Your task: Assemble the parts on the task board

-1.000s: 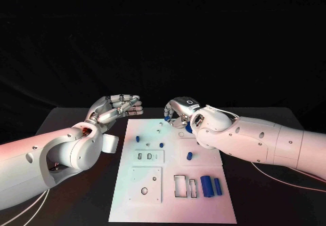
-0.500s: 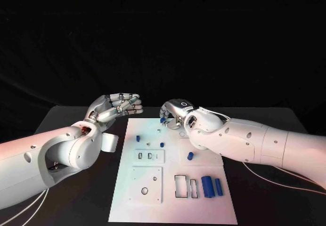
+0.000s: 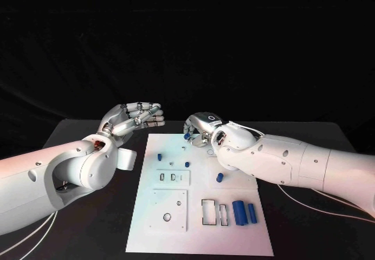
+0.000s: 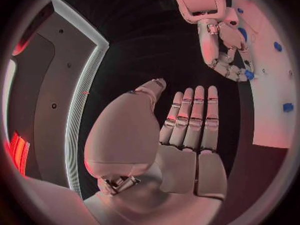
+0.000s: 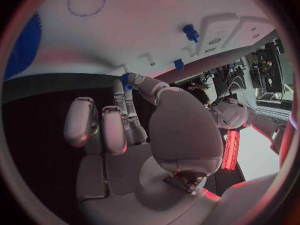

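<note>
The white task board (image 3: 195,233) lies lengthwise in the middle of the black table. My right hand (image 3: 200,130) hovers over the board's far end and pinches a small blue part (image 3: 187,136) between thumb and fingertip; the pinched part (image 5: 127,80) sits at the fingertips in the right wrist view. My left hand (image 3: 133,120) hangs above the table just left of the board's far corner, fingers stretched out side by side (image 4: 190,130), holding nothing. Two small blue pegs (image 3: 159,158) (image 3: 187,164) stand in the board, and a short blue piece (image 3: 219,177) lies near its middle.
Two blue cylinders (image 3: 238,213) (image 3: 251,213) lie at the board's near right beside rectangular slots (image 3: 208,212). A square plate with a round hole (image 3: 166,218) sits near left. My right forearm (image 3: 289,162) crosses the board's right edge.
My left hand's fingers have kept the same pose. My right hand has shifted slightly left over the board's far end, still pinching the blue part.
</note>
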Robot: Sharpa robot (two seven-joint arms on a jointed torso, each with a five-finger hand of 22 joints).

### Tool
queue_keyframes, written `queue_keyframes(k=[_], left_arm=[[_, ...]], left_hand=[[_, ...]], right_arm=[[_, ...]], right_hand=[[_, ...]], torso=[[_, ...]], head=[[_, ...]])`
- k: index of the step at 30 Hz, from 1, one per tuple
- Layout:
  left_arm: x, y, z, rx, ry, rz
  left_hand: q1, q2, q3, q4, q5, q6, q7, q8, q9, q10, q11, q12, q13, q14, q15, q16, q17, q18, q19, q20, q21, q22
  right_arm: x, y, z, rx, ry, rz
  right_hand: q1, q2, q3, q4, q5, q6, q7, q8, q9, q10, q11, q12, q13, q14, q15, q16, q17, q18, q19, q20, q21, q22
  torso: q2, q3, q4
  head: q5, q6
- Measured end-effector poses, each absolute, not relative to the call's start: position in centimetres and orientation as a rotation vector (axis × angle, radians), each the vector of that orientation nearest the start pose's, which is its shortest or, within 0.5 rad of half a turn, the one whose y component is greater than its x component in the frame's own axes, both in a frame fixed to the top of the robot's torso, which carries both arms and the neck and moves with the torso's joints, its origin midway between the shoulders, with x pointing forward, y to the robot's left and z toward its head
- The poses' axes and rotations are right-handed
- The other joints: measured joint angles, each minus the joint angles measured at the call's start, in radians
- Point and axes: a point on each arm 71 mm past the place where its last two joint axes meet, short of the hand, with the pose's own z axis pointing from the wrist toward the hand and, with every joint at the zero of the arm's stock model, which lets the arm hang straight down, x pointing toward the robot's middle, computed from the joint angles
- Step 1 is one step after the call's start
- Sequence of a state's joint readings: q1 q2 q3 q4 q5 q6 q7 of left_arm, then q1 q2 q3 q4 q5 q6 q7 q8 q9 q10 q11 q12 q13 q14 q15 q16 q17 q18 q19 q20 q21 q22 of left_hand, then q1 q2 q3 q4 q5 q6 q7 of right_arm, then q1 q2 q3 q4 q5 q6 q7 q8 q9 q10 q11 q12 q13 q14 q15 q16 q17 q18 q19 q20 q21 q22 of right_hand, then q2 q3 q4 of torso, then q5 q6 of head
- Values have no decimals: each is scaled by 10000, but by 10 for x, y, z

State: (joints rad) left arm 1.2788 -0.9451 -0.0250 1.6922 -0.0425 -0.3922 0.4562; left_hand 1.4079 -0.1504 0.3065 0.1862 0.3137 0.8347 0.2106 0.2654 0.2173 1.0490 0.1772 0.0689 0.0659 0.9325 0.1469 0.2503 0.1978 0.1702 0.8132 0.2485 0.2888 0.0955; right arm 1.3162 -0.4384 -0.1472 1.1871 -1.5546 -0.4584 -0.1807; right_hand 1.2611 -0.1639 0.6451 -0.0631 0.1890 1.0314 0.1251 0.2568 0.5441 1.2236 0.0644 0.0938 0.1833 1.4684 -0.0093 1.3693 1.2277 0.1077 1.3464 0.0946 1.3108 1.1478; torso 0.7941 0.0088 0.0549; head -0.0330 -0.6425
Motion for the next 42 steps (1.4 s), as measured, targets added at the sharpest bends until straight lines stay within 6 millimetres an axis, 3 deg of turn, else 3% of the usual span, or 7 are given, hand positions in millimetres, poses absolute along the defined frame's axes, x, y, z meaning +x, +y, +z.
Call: queue_keyframes(k=[14, 34, 37, 39, 42], left_arm=[[472, 215, -118, -9649, 12870, -15930], [472, 218, -118, -9676, 12856, -15873], [472, 218, -118, -9682, 12856, -15868], [472, 218, -118, -9680, 12857, -15871], [472, 218, -118, -9682, 12858, -15871]], left_hand=[[0, 0, 0, 0, 0, 0, 0, 0, 0, 0, 0, 0, 0, 0, 0, 0, 7, 0, 0, 0, 0, 1], [0, 0, 0, 0, 0, 0, 0, -50, 0, -36, 36, 0, -1, 1, 0, 0, 15, 0, 0, 0, -34, -9], [0, 0, 0, 0, 0, 0, 0, -50, 0, -36, 36, 0, 0, 1, 0, 0, 15, 0, 0, 0, -34, -9], [0, 0, 0, 0, 0, 0, 0, -50, 0, -36, 36, 0, 0, 1, 0, -35, 15, 0, 0, 0, -34, -9], [0, 0, 0, 0, 0, 0, 0, -50, 0, -36, 36, 0, 0, 1, 0, -42, 14, -1, 0, 0, -34, -8]], right_arm=[[540, -86, -164, -2936, 14753, 5739], [541, -86, -166, -2949, 14905, 5649], [542, -86, -166, -2944, 14916, 5644], [542, -86, -166, -2946, 14924, 5650], [541, -86, -166, -2963, 14945, 5681]], right_hand=[[-52, -53, -1, 1, -20, -32, 2, -30, 5, -1, 2, -21, 8, 0, 0, 0, -12, 1, 0, 0, 0, 0], [-157, -158, 56, 59, -58, -81, 17, 1, 68, -56, 58, -88, 62, 0, 0, 0, -65, 0, 0, 1, 0, 1], [-375, -429, 172, 175, -31, -544, 256, -324, 64, -651, 266, -293, -55, -14, 152, -123, -374, 0, -241, 134, -164, -243], [-473, -697, 149, 170, 48, -1037, 421, -689, -155, -1227, 428, -293, -188, -19, 313, -235, -587, 0, -472, 288, -400, -542], [-486, -851, -154, 134, 48, -1429, 471, -955, -343, -1668, 485, -293, -293, -35, 327, -283, -770, 1, -666, 380, -643, -840]], torso=[[6, 7, -12], [35, -6, 2], [35, -5, -9], [35, -5, -12], [35, -3, -12]], head=[[54, -25], [27, -61], [36, -70], [39, -71], [40, -75]])
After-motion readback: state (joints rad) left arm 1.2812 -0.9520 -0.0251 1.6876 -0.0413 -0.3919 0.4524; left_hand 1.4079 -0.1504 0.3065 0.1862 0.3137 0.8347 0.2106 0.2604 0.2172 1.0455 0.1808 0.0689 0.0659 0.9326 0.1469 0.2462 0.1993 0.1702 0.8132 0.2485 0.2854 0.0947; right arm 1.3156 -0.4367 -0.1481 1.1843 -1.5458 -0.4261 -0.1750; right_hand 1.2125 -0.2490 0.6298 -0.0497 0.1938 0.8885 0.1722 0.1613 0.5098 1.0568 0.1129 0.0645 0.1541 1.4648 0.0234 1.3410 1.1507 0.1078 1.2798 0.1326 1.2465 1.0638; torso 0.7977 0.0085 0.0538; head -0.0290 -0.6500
